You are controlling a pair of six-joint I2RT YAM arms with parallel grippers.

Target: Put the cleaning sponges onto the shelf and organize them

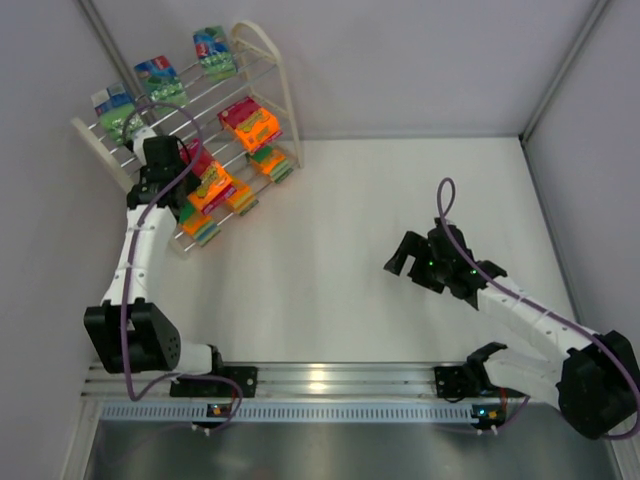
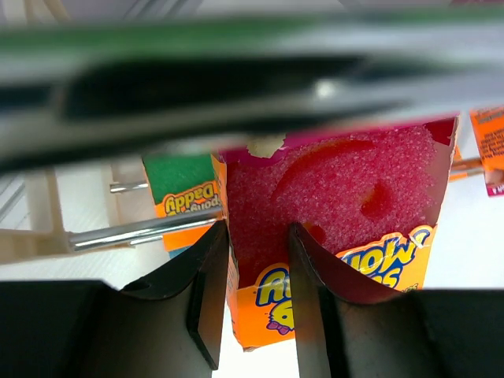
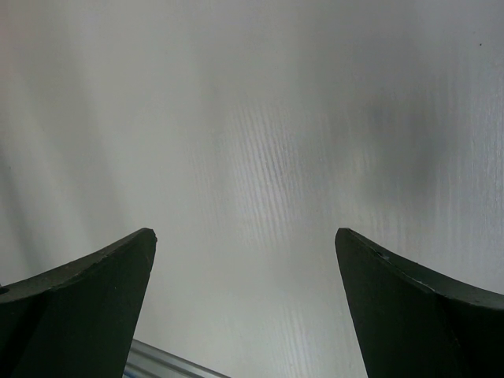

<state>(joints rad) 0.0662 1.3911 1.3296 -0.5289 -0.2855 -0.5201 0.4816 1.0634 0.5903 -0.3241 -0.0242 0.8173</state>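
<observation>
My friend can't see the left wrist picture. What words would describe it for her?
The left end effector pinches a pink sponge pack with an orange label. To its left, a green sponge pack shows behind a shelf rod.

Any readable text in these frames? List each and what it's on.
"Daddy", upside down: green-and-orange pack.
"Mom", upside down, partly cut off: pink sponge pack in the left pincer.
Fine print on the orange pack at right: blurred.
Labels on the shelf packs, top view: too small.
</observation>
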